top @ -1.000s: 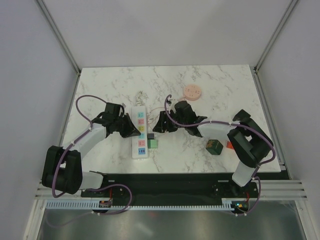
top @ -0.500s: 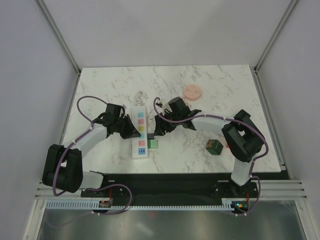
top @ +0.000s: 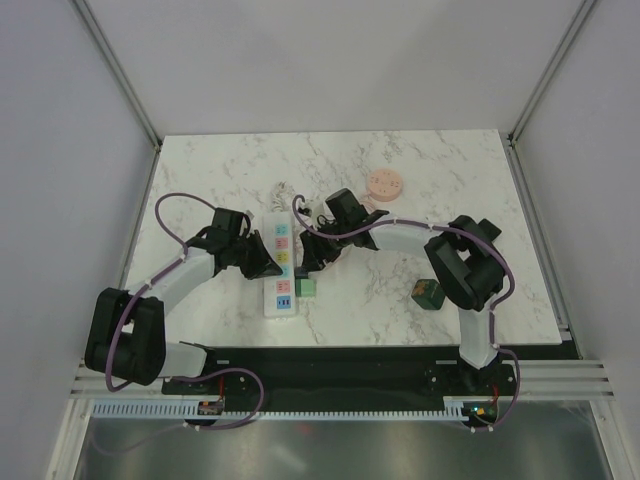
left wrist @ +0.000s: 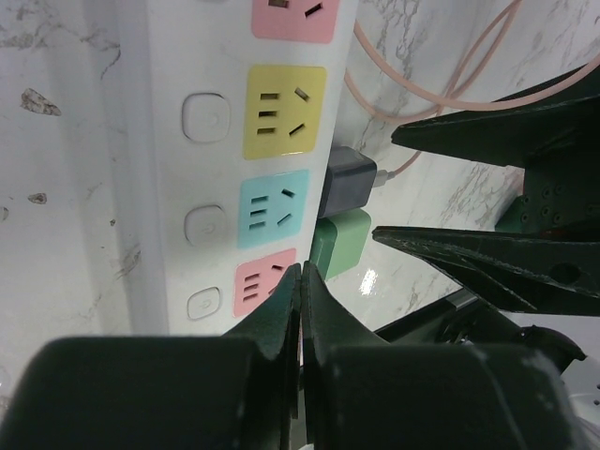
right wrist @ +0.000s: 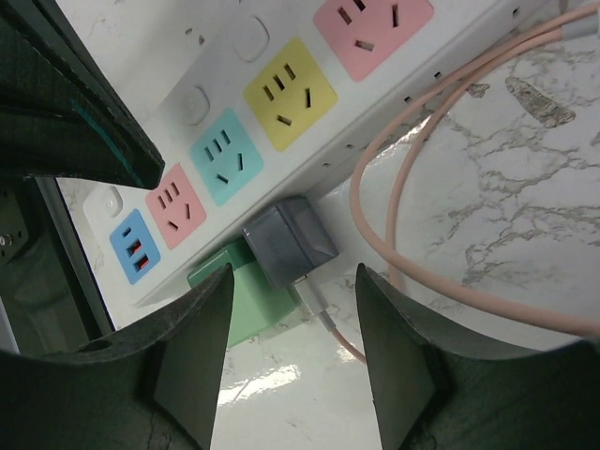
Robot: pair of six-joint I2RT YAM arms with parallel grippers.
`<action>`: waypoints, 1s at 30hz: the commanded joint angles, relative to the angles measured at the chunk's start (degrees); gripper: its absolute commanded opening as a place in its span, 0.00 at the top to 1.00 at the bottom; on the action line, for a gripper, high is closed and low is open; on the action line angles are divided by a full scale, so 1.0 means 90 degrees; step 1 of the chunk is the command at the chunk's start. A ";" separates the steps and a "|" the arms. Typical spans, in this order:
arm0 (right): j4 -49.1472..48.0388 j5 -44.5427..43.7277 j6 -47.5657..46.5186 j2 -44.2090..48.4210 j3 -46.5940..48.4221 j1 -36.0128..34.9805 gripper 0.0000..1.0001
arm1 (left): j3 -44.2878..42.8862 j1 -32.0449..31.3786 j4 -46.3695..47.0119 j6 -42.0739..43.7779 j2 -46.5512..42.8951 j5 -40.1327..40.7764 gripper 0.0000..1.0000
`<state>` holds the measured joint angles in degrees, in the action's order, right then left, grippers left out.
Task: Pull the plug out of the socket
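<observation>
While the left gripper (left wrist: 300,279) has its jaws pressed together w/ nothing between them, tips over the long white plastic power strip (left wrist: 159,141) by a pink outlet (left wrist: 261,286), the right gripper (right wrist: 292,281) is spread wide, empty, fingers either side of the small grey cube plug (right wrist: 289,242). Plug sits against the strip's long edge, approx level w/ the teal outlet (right wrist: 225,155), pale pink cable (right wrist: 361,197) trailing off. A green block (right wrist: 258,305) touches it.
</observation>
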<state>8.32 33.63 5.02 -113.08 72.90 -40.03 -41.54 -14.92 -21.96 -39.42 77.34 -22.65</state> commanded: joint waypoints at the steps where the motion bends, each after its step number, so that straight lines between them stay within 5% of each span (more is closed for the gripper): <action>1: 0.0101 0.0394 -0.0361 -0.0151 0.0327 -0.0035 0.38 | 0.0045 -0.0032 0.0252 0.0200 0.0059 -0.0129 0.98; 30: 0.0922 0.0980 -0.0987 -0.0942 0.1030 -0.0035 0.44 | 0.0094 -0.0051 0.0310 0.0151 0.0078 -0.0197 0.98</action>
<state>16.38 40.32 -1.93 -120.25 80.05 -40.01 -40.95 -15.05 -20.88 -39.42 77.65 -23.05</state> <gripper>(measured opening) 0.564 0.026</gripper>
